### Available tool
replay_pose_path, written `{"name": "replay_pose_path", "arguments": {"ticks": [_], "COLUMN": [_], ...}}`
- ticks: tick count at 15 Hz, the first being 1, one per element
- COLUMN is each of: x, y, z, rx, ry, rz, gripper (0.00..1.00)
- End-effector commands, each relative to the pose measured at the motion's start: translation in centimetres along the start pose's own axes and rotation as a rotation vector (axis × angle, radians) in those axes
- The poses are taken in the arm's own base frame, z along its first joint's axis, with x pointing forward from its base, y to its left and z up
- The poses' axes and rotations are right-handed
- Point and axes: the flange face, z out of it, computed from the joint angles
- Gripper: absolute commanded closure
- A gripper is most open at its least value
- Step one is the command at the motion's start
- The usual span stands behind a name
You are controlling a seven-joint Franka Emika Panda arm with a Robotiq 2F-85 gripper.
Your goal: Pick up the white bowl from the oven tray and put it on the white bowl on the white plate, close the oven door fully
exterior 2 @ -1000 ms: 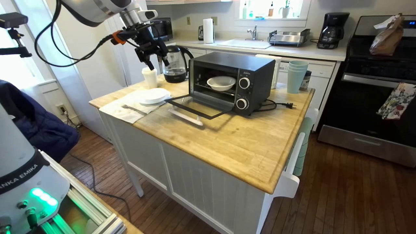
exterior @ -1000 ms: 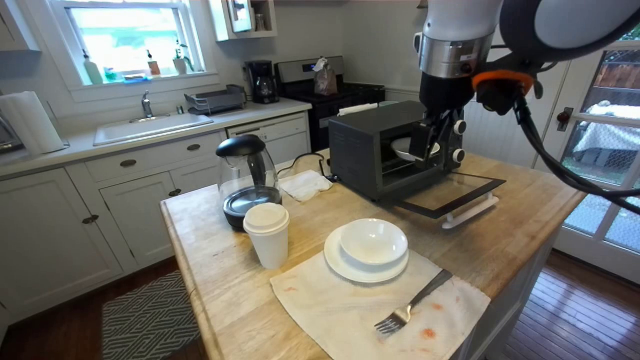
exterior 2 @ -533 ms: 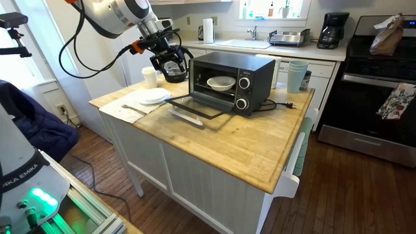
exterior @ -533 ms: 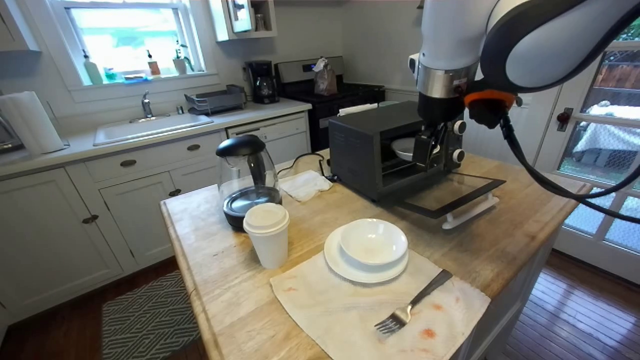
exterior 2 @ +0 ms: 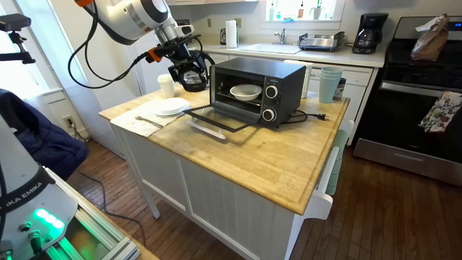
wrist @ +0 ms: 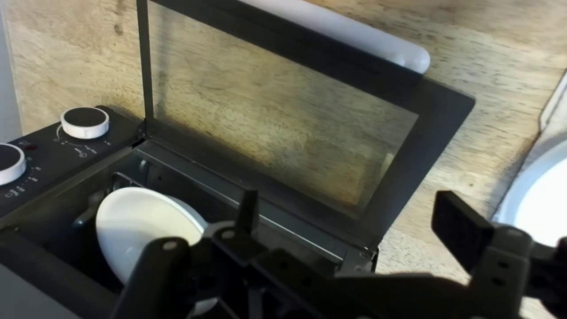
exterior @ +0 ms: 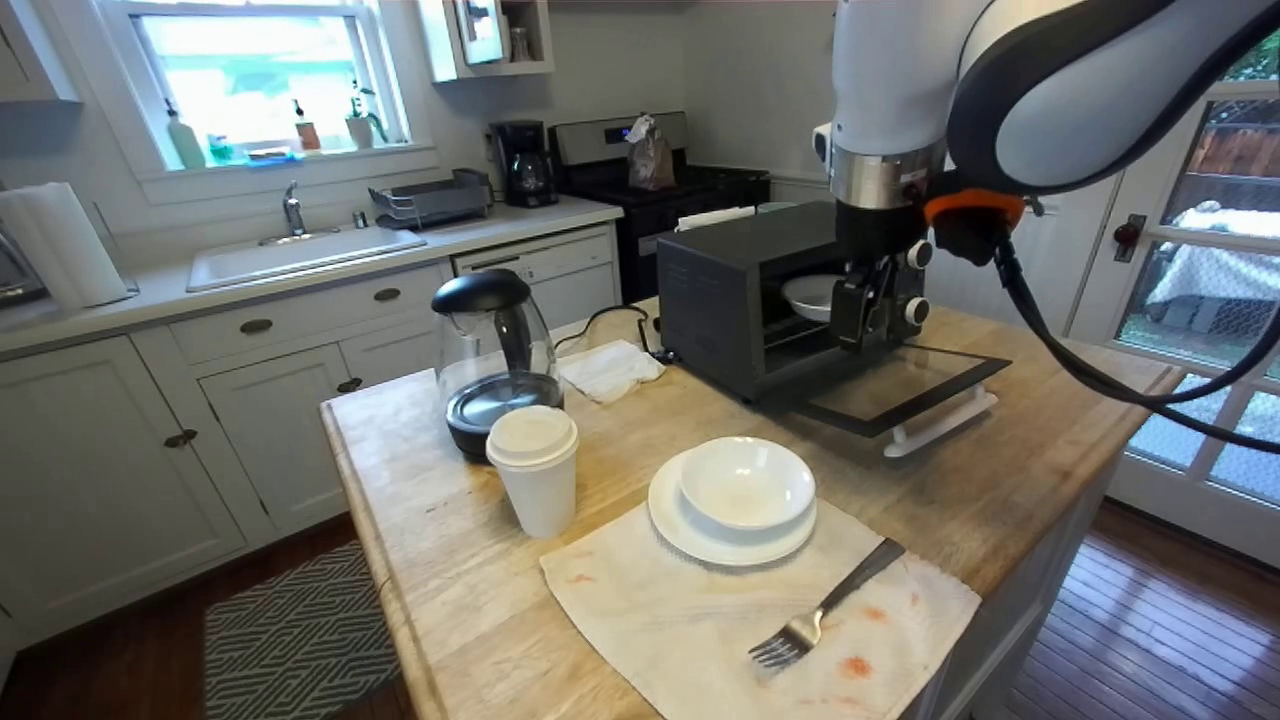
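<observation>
A white bowl sits inside the toaster oven [exterior 2: 285, 97] on its rack; the bowl shows in both exterior views [exterior 2: 246, 93] [exterior: 806, 297] and in the wrist view [wrist: 137, 217]. The oven door [exterior: 905, 385] is folded down open, with its white handle [exterior 2: 205, 130] outward. A second white bowl [exterior: 748, 483] rests on a white plate [exterior: 668, 515] on the cloth. My gripper [wrist: 347, 201] is open and empty. In an exterior view the gripper [exterior 2: 190, 77] hangs outside the oven, beside its opening on the kettle side. In the wrist view part of the bowl is hidden behind a finger.
A glass kettle [exterior: 500, 370] and a lidded white cup [exterior: 535, 475] stand near the plate. A fork [exterior: 825, 608] lies on the cloth [exterior: 620, 600]. Blue cups [exterior 2: 329, 86] and a jar [exterior 2: 339, 89] stand behind the oven. The oven's knobs [wrist: 85, 122] face the front.
My gripper has moved down and toward the oven, mostly in the first half second, and turned slightly. It stays open. The bowls, plate and oven door have not moved.
</observation>
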Motion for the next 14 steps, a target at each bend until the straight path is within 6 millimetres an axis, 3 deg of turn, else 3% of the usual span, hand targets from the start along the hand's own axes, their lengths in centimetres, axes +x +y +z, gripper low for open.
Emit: {"name": "replay_pose_path", "arguments": {"ticks": [1,6,14], "x": [1.8,3.5,6.5], "y": [0.1,0.9,2.5], "z": [3.5,6.0,7.8], "rx": [-0.122,-0.242,-0.354], "ry": [-0.044,-0.042,-0.051], "rz": [-0.015,-0.053,-0.080], "gripper": [0.00,0.00,0.00]}}
